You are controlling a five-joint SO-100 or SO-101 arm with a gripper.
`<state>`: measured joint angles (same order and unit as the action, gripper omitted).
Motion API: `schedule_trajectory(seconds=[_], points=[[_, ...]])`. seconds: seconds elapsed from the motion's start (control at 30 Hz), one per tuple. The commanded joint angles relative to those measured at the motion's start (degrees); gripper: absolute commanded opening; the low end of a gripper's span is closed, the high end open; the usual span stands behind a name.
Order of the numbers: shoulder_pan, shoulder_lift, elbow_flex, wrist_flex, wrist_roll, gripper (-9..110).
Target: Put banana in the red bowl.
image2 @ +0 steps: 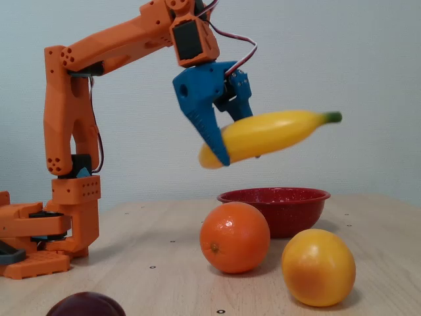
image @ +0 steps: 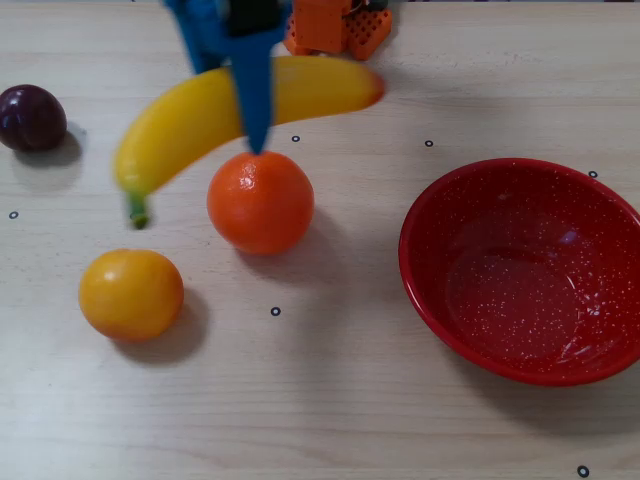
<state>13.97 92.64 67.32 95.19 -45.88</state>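
Observation:
My blue gripper [image: 250, 110] [image2: 227, 141] is shut on the banana [image: 190, 120] [image2: 276, 131] and holds it high above the table. The yellow banana hangs roughly level in the fixed view, green stem end pointing right, directly over the orange fruit [image2: 235, 237]. In the overhead view it lies across the top of the orange fruit [image: 260, 202], reddish tip toward the arm base. The red bowl [image: 520, 270] [image2: 276, 207] sits empty at the right of the overhead view, well apart from the gripper.
A yellow-orange round fruit [image: 131, 294] [image2: 318, 266] rests at the front left of the overhead view. A dark purple fruit [image: 32, 117] [image2: 85, 305] lies at the far left. The orange arm base [image: 335, 25] [image2: 46, 230] stands at the table's back edge.

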Motion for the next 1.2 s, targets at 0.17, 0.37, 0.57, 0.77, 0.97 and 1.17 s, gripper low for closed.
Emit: schedule_trajectory(seconds=[0.17,0.37,0.57,0.77,0.97,1.17], points=[[-9.76,10.11,-3.6,0.26,5.62,0],[-16.35,11.51,-2.72,0.0,9.05,0],[-22.15,11.43,-2.72,-0.18,12.22,0],[-26.89,10.55,-0.44,-1.58,13.62,0],[-31.11,8.79,1.76,-5.27,15.38,0],[-35.95,5.8,2.37,-8.96,17.58,0]])
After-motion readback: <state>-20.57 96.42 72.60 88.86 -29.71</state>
